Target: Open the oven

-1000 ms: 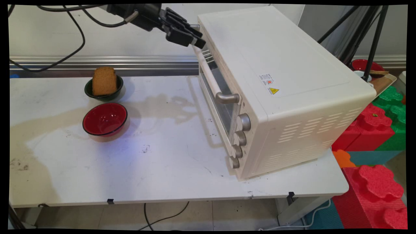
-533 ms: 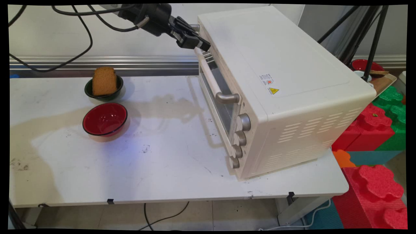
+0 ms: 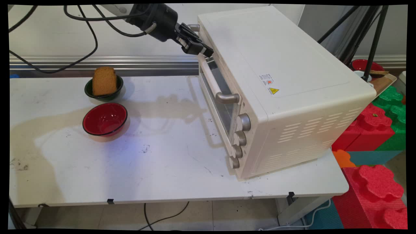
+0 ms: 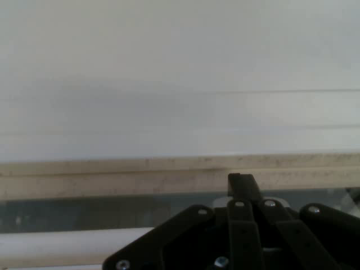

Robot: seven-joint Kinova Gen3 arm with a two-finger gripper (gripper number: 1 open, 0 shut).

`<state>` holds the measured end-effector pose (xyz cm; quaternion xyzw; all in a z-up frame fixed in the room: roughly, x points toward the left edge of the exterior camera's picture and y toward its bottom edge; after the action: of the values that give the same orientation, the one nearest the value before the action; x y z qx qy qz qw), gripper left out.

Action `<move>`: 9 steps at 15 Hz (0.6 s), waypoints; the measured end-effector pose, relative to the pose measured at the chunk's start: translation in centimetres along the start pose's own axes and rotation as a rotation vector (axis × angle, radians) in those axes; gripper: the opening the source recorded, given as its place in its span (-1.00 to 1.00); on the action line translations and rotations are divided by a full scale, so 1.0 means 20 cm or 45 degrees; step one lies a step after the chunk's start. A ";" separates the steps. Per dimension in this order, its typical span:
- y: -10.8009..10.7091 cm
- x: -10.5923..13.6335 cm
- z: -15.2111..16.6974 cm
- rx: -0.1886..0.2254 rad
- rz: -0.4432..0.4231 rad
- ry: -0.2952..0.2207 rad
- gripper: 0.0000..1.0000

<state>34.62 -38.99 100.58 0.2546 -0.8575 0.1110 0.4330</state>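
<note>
White bench [image 3: 169, 169] fills the frame's middle. At upper centre, the gripper [image 3: 204, 52] is closed, its fingertips reaching over the far part of the oven [image 3: 279, 84] door's handle [image 3: 213, 83]. Bread [image 3: 104, 80] sits in a green bowl [image 3: 104, 94]; a red bowl [image 3: 104, 119] lies just below.

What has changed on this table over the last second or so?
The gripper has moved right and down along the toaster oven, from beside its top front corner to the far end of the door handle. The oven door stays shut. The bread in its dark bowl and the red bowl have not moved.
</note>
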 end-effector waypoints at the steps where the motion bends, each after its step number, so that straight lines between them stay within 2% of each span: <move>1: 0.00 0.00 0.01 0.001 -0.003 -0.004 -1.00; 9: 0.00 -0.02 0.06 -0.002 -0.019 -0.037 -1.00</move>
<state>33.94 -39.42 99.56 0.2624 -0.8618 0.1036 0.4216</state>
